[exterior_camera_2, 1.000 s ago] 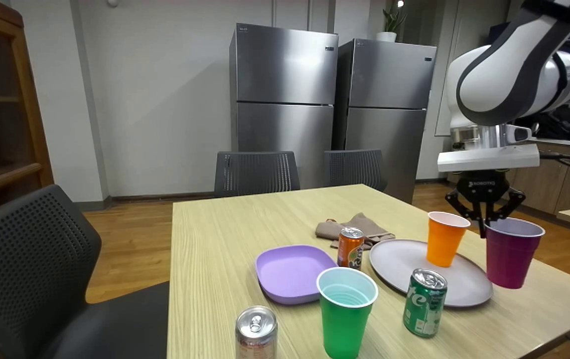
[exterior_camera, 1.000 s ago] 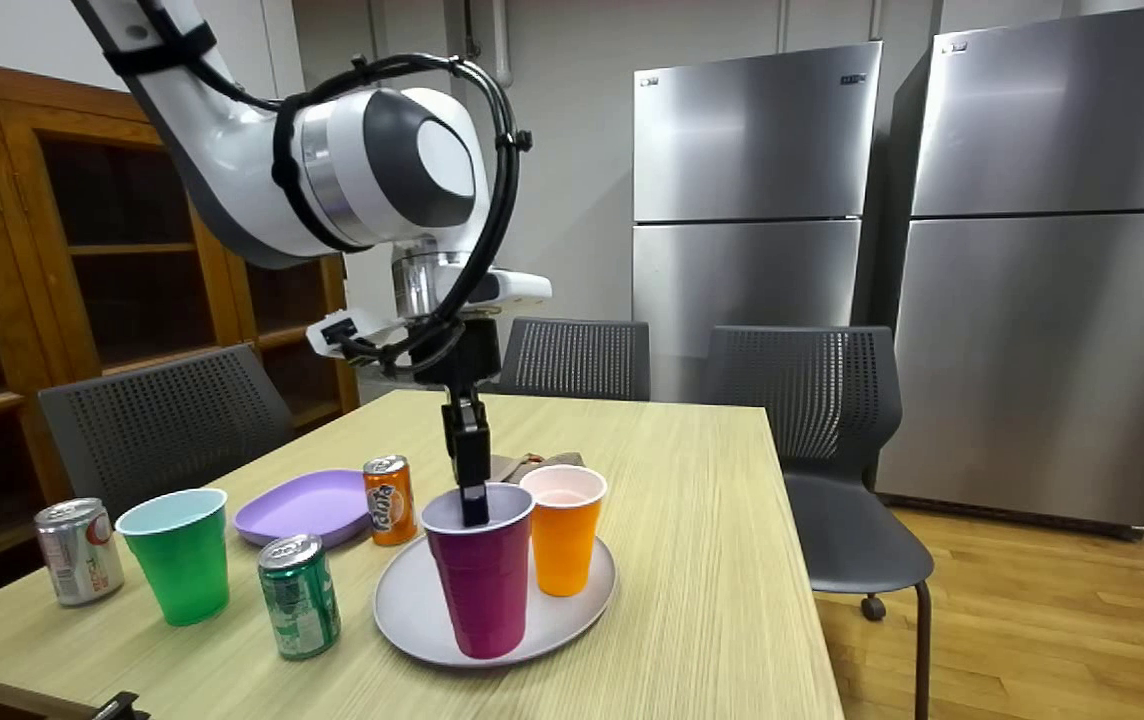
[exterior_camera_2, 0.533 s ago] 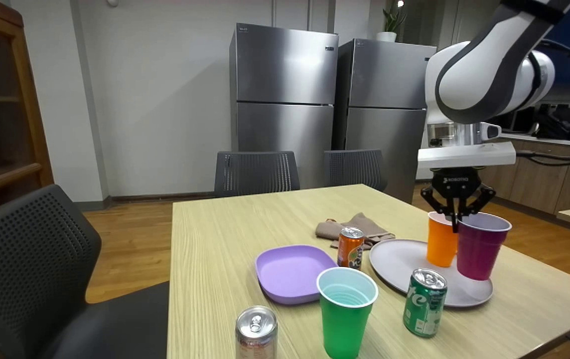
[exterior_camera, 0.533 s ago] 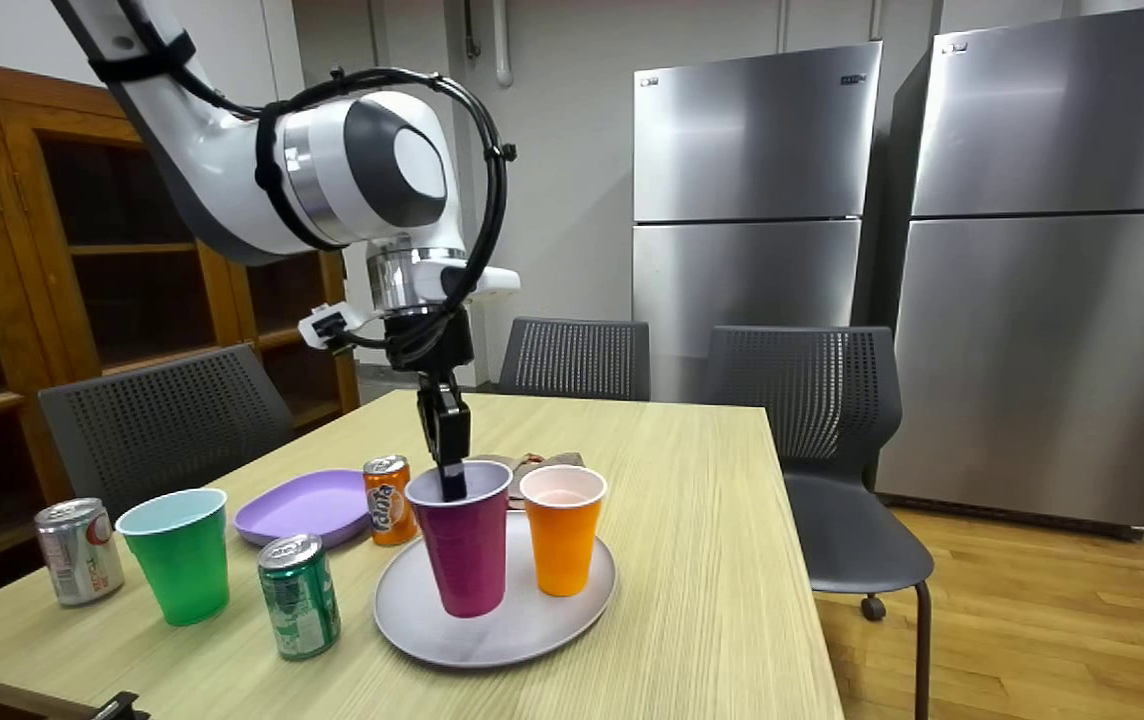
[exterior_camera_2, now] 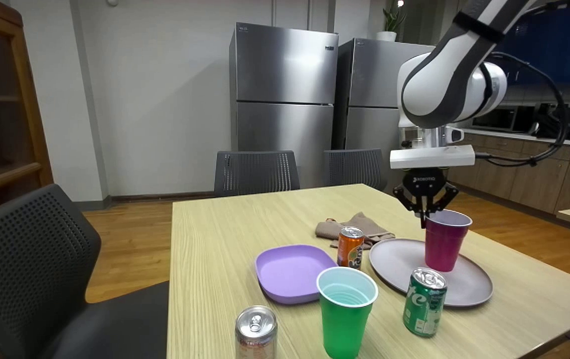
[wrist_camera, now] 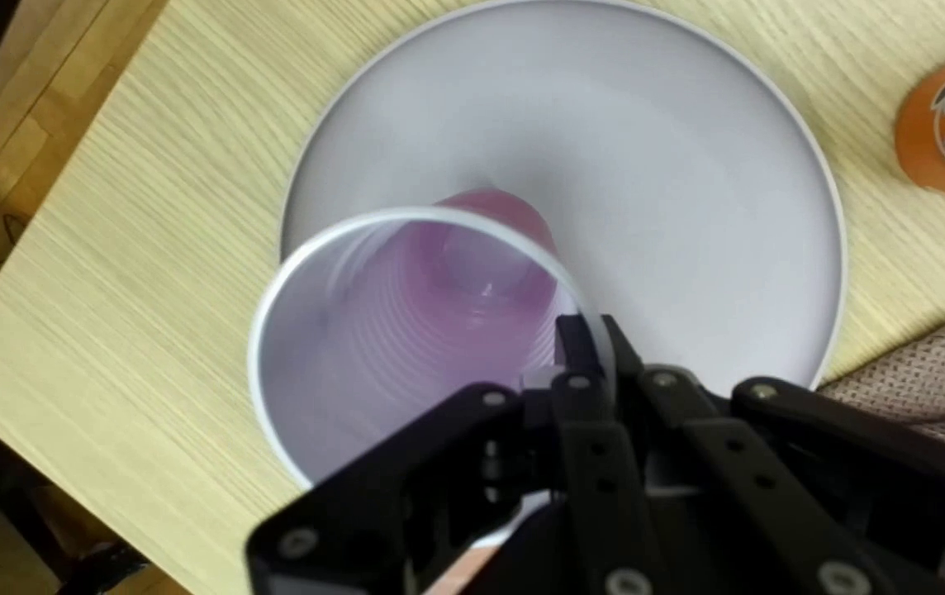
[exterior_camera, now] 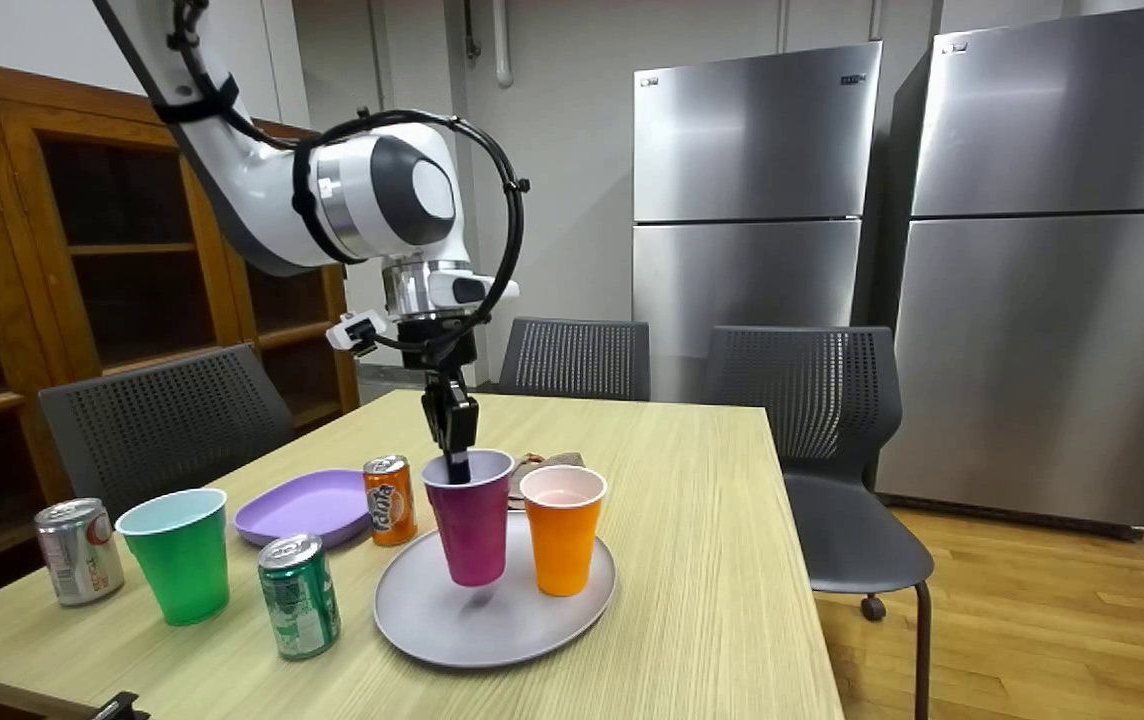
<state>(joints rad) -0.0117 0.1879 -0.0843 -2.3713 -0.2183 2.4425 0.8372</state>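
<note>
- Gripper [exterior_camera_2: 423, 219], jaws pinched on the rim of the purple cup [exterior_camera: 477, 535].
- It apparently hangs just above the grey plate [exterior_camera: 552, 625], near the orange cup [exterior_camera: 562, 545].
- Step seems a mid-air hold; next move calls for steady grip and clearance.

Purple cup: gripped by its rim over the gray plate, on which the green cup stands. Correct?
Not quite: an exterior view shows the orange cup standing on the gray plate; the green cup is on the table. The rest holds: the gripper has the purple cup by its rim over the plate.
</note>
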